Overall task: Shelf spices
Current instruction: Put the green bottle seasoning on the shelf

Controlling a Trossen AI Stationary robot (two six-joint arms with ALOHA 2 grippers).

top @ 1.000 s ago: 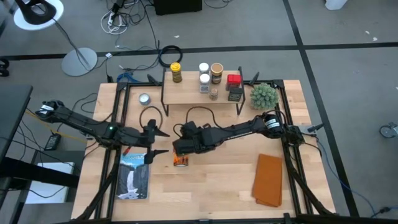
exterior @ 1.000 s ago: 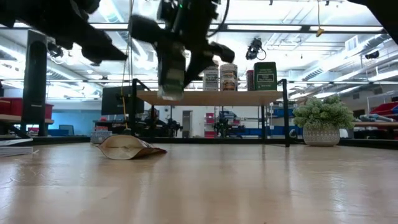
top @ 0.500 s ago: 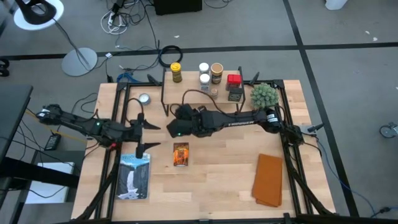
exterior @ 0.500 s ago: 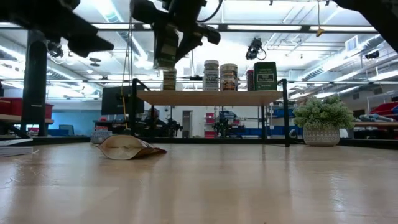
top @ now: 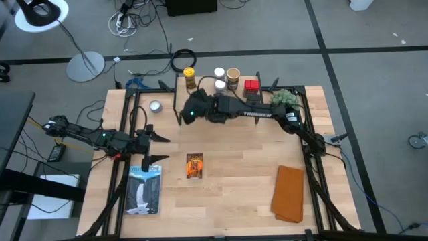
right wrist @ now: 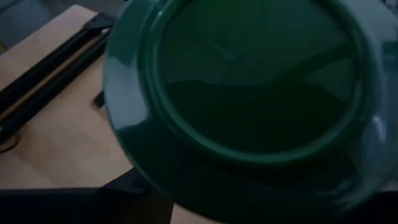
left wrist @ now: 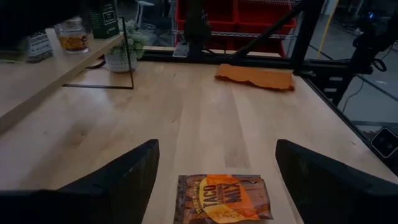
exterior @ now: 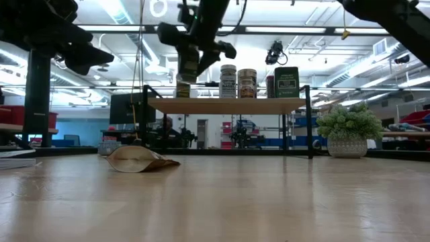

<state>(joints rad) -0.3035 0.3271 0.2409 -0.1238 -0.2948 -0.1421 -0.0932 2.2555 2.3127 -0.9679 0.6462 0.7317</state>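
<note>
The green-lidded spice jar [exterior: 188, 64] hangs in my right gripper [top: 192, 111] over the left part of the shelf [top: 217, 102], clear of the board [exterior: 228, 105]. Its lid [right wrist: 249, 81] fills the right wrist view. Jars with yellow [top: 189, 76], white [top: 219, 72] and tan [top: 233, 76] lids, a red tin [top: 251, 86] and a dark box [exterior: 286, 82] stand on the shelf. The orange packet [top: 194, 166] lies flat on the table. My left gripper [top: 158, 147] is open to the packet's left, level with it [left wrist: 224, 198]. My right gripper holds the jar near its green-lidded top [right wrist: 143, 155], coming at it from above. The jar hangs below the fingers, roughly upright, its bottom [exterior: 187, 78] lifted clear above the shelf board. The lid hides the place where the fingers meet it.
A flat silver tin [top: 155, 106] sits left of the shelf and a spiky plant [top: 284, 100] right of it. A booklet [top: 144, 189] lies near the left front, an orange cloth [top: 289, 194] near the right front. Black frame rails [top: 131, 120] run along both sides.
My right gripper has carried the jar up from beside the orange packet and toward the far edge, ending above the shelf's left part. My left gripper has drawn back toward the table's left edge, staying open. The packet, half covered before, now lies in plain view.
</note>
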